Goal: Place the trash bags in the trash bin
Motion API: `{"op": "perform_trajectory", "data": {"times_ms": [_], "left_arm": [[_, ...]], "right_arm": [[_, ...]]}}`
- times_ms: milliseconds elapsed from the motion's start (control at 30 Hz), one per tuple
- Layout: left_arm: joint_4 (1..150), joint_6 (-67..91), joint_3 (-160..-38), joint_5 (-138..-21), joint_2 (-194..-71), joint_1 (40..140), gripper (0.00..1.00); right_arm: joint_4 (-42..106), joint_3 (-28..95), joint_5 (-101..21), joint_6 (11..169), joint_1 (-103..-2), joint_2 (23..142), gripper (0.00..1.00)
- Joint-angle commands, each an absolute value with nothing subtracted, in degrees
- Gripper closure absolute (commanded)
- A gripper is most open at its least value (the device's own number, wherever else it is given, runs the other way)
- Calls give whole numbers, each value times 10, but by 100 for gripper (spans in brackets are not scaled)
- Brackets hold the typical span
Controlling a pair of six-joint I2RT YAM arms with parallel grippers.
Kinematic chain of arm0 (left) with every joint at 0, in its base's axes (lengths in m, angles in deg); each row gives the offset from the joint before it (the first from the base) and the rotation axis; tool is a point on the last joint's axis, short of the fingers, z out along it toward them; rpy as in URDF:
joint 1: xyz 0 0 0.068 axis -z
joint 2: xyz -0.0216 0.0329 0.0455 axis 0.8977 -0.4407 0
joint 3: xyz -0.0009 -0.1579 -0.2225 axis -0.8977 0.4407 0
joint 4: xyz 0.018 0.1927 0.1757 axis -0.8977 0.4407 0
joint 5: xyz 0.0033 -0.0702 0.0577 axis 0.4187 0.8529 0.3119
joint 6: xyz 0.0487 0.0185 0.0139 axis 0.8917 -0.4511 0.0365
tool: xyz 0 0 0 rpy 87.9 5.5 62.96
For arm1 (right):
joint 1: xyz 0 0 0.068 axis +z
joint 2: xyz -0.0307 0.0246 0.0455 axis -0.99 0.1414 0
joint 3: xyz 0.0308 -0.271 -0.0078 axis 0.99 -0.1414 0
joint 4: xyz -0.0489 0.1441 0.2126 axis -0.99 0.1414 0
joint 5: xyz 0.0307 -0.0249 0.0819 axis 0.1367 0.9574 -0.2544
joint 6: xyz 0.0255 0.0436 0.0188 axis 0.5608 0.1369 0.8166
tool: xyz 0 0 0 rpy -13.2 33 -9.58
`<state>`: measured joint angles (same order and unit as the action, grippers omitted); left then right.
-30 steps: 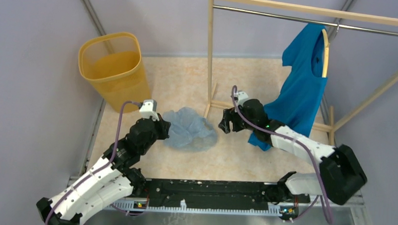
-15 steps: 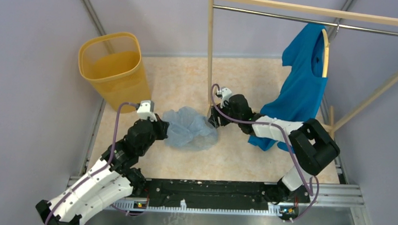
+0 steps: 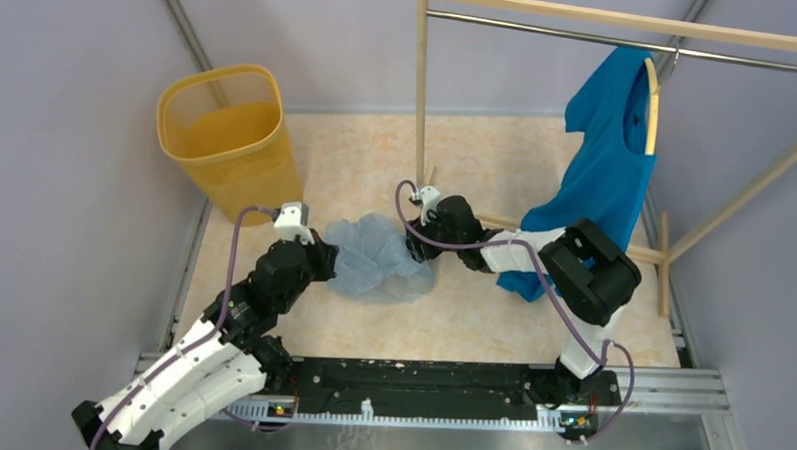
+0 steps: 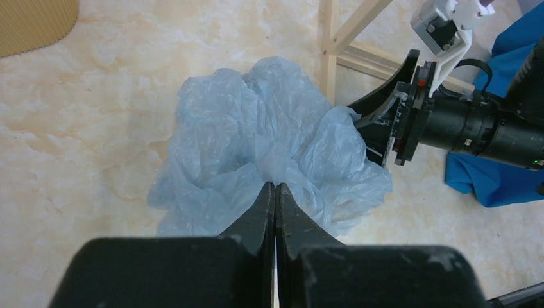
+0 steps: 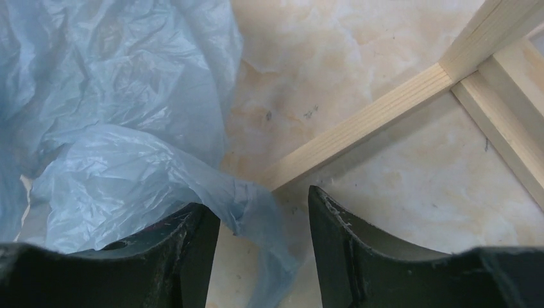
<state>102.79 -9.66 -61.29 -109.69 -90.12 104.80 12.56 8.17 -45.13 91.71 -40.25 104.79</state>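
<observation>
The trash bag (image 3: 378, 254) is a crumpled pale blue film heap on the floor between the two arms. It also shows in the left wrist view (image 4: 256, 141) and the right wrist view (image 5: 115, 96). My left gripper (image 3: 325, 257) is at the bag's left edge. Its jaws (image 4: 274, 187) are shut with the film gathered at the tips. My right gripper (image 3: 416, 248) is open at the bag's right edge, with a flap of film between its fingers (image 5: 263, 205). The yellow mesh trash bin (image 3: 223, 129) stands upright at the far left, its base showing in the left wrist view (image 4: 32, 22).
A wooden clothes rack stands at the right. Its post (image 3: 420, 106) and floor bar (image 5: 359, 125) are right beside my right gripper. A bright blue shirt (image 3: 606, 182) hangs from the rail down to the floor. Walls close in on the left and right.
My right arm has swept left from beside the blue shirt to the bag's right edge, gripper open. My left gripper has stayed at the bag's left edge.
</observation>
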Motion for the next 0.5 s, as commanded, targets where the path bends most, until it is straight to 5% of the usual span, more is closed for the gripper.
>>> {"op": "perform_trajectory", "data": {"times_ms": [0,300,467], "left_arm": [[1020,-105,-603,-1097,-887,1047,100],[1067,-137,-613,-1136,-884,1047,100],[1104,-200,-613,-1160,-917,1047,100]], "right_arm": [[62,117,-427,914,-397,1061,52],[139,83,-378,988,-374,950,99],[225,17,-370,1069,-370,860,100]]}}
